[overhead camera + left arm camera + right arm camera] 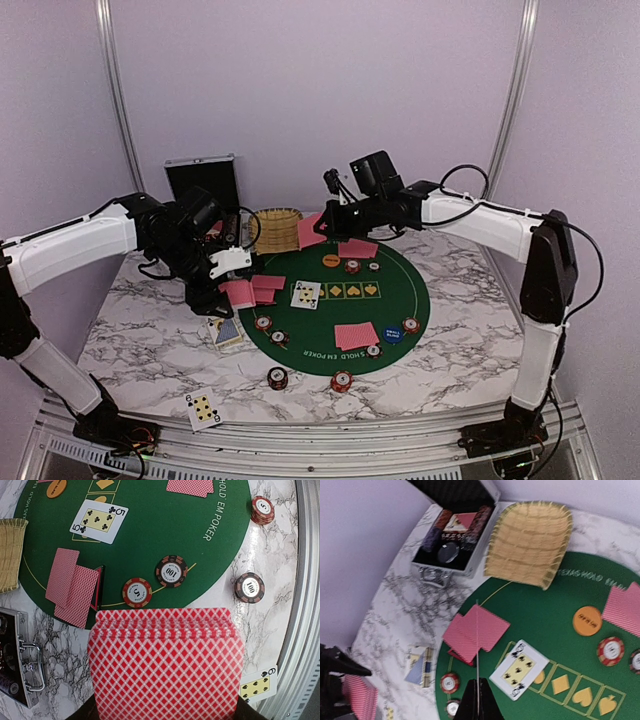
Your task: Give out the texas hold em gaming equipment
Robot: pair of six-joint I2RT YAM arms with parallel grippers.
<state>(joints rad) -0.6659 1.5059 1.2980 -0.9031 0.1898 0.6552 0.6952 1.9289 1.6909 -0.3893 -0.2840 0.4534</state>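
Note:
My left gripper is shut on a deck of red-backed cards, held above the mat's left edge; the deck hides its fingers. My right gripper is shut on a single red-backed card, seen edge-on, held over the far left of the green poker mat near the basket. Pairs of face-down cards lie at the left, far and near seats. A face-up five of clubs lies in the middle. A dark triangular marker peeks from under the left pair. Chips, an orange disc and a blue disc sit around the mat.
A wicker basket stands at the mat's far left edge. The open black case with chips stands behind the left arm. A card box lies left of the mat. A face-up six of spades lies near the front edge.

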